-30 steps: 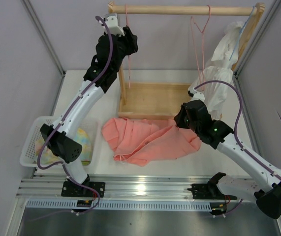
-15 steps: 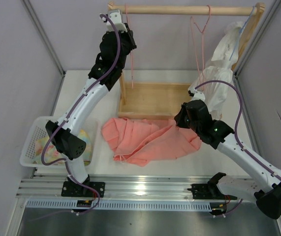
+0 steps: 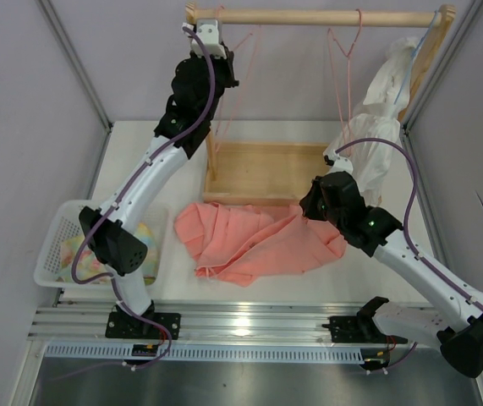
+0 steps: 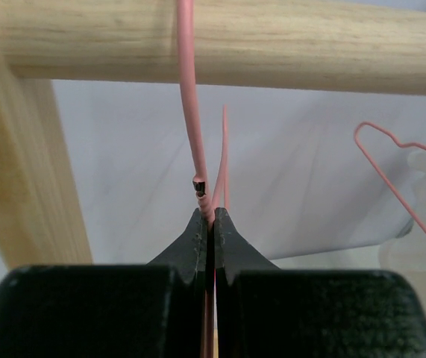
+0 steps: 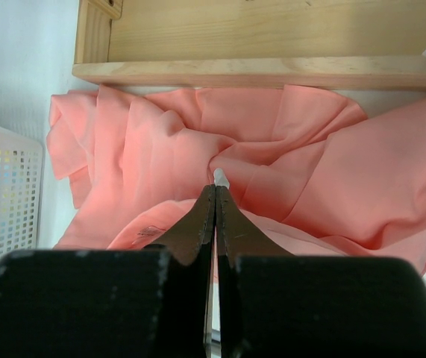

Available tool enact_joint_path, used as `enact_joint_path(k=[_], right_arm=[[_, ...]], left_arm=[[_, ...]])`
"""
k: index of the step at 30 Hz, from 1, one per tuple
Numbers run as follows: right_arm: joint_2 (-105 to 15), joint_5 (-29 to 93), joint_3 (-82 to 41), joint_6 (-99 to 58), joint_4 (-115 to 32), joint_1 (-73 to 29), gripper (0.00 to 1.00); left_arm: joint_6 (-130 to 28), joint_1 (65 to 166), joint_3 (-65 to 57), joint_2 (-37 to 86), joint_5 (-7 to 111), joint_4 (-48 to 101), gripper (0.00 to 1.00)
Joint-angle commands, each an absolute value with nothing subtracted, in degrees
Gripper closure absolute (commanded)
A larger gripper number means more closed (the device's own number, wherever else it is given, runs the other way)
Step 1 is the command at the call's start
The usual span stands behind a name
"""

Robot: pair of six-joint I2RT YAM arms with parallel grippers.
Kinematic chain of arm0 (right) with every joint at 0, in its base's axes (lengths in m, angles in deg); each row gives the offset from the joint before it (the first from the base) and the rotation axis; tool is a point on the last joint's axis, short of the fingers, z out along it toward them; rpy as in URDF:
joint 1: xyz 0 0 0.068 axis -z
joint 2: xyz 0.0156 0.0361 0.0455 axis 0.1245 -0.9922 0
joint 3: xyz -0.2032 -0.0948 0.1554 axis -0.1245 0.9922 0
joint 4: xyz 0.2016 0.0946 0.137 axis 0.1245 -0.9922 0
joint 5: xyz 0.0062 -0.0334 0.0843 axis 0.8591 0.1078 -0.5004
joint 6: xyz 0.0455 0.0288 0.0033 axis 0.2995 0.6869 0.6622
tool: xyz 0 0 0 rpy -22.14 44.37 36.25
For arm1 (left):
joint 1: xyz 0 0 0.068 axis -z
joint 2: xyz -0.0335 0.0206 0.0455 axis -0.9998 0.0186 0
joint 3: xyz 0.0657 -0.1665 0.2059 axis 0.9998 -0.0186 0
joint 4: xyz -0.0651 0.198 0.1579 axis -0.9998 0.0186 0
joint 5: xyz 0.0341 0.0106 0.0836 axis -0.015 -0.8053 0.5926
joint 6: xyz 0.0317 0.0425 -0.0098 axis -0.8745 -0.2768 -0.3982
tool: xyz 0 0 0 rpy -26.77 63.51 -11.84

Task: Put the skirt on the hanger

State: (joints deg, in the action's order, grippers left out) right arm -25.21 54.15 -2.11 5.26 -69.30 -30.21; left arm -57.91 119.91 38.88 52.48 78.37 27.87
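Note:
The salmon-pink skirt (image 3: 249, 241) lies crumpled on the table in front of the wooden stand. My right gripper (image 3: 303, 205) is at its back right edge. In the right wrist view that gripper (image 5: 215, 195) is shut and empty. The pink wire hanger (image 3: 250, 68) hangs from the left end of the wooden rail (image 3: 309, 16). My left gripper (image 3: 221, 41) is raised to it. The left wrist view shows this gripper (image 4: 211, 216) shut on the hanger's neck (image 4: 191, 112), just under the rail (image 4: 309, 52).
A second pink hanger (image 3: 347, 46) hangs further right on the rail, and a white garment (image 3: 376, 127) hangs at the far right. The stand's wooden base tray (image 3: 258, 173) lies behind the skirt. A white basket (image 3: 55, 245) with patterned cloth (image 3: 144, 241) sits at the left.
My left gripper has risen toward the rail and shut on the hanger's neck. The hanger has turned so its wire spreads to the right. The right arm and skirt have not moved.

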Motion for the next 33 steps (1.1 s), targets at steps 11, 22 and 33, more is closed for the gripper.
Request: enact_joint_path(k=[11, 22, 33], right_arm=[[-23.4, 54.5, -2.5, 4.3, -67.5, -29.9, 1.0], [-23.3, 54.5, -2.6, 4.3, -67.9, -29.9, 1.0], [-23.7, 55.0, -3.7, 3.5, -68.8, -29.8, 1.0]], left_arm=[[-59.7, 116.2, 26.5, 41.7, 57.3, 15.3, 1.0], [-59.8, 114.2, 24.8, 41.3, 52.7, 9.8, 1.0], [-60.6, 114.1, 27.8, 43.1, 51.9, 9.0, 1.0]])
